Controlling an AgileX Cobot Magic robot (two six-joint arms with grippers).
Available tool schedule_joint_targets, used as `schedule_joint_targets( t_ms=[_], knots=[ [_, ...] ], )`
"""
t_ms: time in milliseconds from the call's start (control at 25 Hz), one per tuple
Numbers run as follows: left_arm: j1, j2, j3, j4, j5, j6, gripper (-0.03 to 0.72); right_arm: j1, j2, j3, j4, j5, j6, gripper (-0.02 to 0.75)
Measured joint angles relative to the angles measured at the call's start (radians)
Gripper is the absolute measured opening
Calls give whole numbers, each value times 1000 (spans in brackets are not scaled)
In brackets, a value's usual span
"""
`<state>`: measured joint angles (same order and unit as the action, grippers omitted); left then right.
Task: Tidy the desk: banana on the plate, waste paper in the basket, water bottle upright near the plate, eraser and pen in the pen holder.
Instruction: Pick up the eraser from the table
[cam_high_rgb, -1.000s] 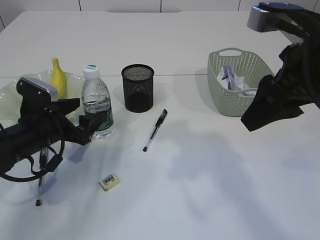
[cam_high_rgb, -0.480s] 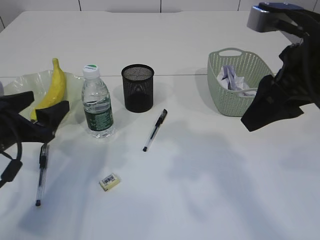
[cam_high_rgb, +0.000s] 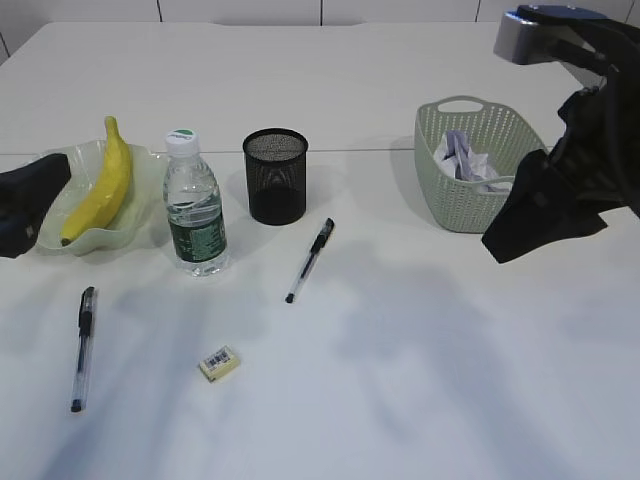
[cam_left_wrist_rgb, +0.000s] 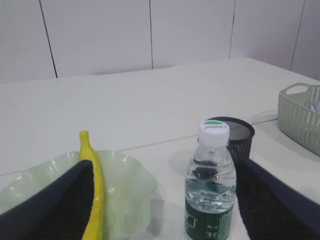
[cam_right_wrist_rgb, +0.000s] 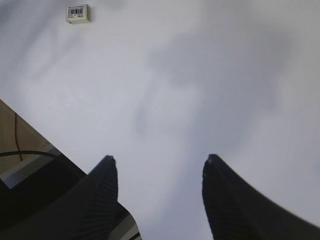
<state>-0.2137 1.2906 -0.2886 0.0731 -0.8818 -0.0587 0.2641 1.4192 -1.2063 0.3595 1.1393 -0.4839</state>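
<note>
The banana (cam_high_rgb: 100, 190) lies in the pale-green plate (cam_high_rgb: 150, 170) at the far left. Just right of the plate, the water bottle (cam_high_rgb: 195, 215) stands upright, with the black mesh pen holder (cam_high_rgb: 275, 175) beyond it. One pen (cam_high_rgb: 310, 260) lies in front of the holder, a second pen (cam_high_rgb: 82, 345) at front left, and the eraser (cam_high_rgb: 219, 362) between them. Crumpled waste paper (cam_high_rgb: 465, 160) sits in the basket (cam_high_rgb: 480, 205). My left gripper (cam_high_rgb: 35, 205) is open at the left edge; its wrist view frames the banana (cam_left_wrist_rgb: 92, 190) and the bottle (cam_left_wrist_rgb: 212, 185). My right gripper (cam_right_wrist_rgb: 159, 167) hangs open and empty over the desk.
The right arm (cam_high_rgb: 580, 130) hangs over the basket's right side. In the right wrist view the eraser (cam_right_wrist_rgb: 78, 13) lies far ahead and the desk edge (cam_right_wrist_rgb: 30, 135) runs at lower left. The pen holder (cam_left_wrist_rgb: 240, 137) stands close behind the bottle.
My left gripper has pulled back to the left, away from the bottle, uncovering the plate, the banana and the front-left pen. The bottle stays upright. The right arm has not moved.
</note>
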Motion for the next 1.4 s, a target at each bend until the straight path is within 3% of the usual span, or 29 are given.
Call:
schedule_joint_targets(
  t_ms=[400,840,1200,1400],
  knots=[
    [0,-286,-32,-73,554,0,614,0,0,0,48,9,2,403],
    [0,-367,-350,-121,1395,0,592,0,0,0,32,21,64,403],
    [0,-367,-547,-116,1842,0,571,4,0,-2,55,-9,108,403],
    [0,-372,-559,-115,1961,0,564,108,4,-20,57,-65,135,403]
  ],
)
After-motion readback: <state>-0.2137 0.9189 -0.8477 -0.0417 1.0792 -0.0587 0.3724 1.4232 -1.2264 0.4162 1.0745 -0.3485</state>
